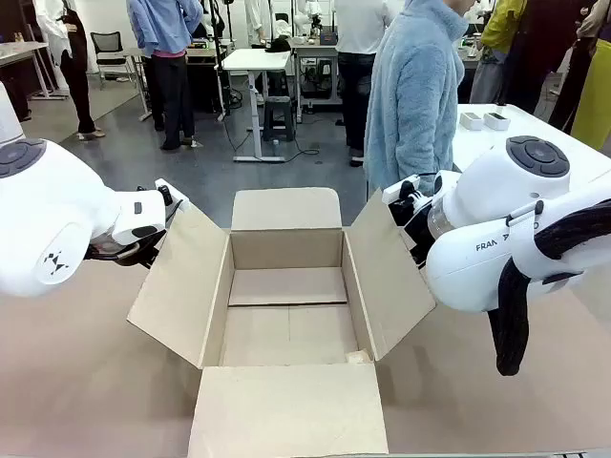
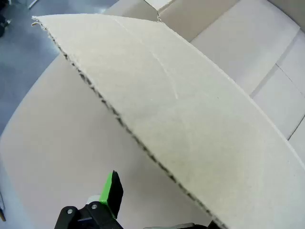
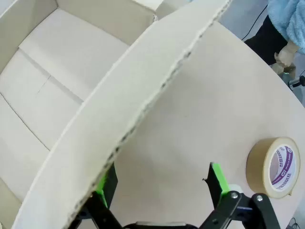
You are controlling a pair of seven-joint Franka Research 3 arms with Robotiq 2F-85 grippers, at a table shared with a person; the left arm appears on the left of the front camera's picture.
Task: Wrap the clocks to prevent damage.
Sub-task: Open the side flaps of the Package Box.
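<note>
1. The cardboard box (image 1: 286, 250) sits mid-table between my two arms with all four flaps open. The side flaps slant outward and the near one lies flat toward me.
2. My left gripper (image 2: 159, 193) hangs at the outer face of the left flap (image 2: 190, 119), jaws spread wide and gripping nothing. One green-padded finger (image 2: 113, 193) shows over the beige table (image 2: 57, 157). Its partner is hidden behind the flap's ragged edge.
3. My right gripper (image 3: 161, 167) stands just as wide and empty at the right flap (image 3: 143, 81). The flap's rough edge crosses in front of one finger (image 3: 108, 183), and I cannot tell whether they touch. The other finger (image 3: 217, 179) hangs over bare tabletop.
4. A roll of brown tape (image 3: 275, 167) lies flat on the table near my right gripper, outside the box.
5. A person in a pale blue fleece (image 1: 415, 95) stands at the far side of the table.
6. I cannot tell where the wrapped clocks are.
</note>
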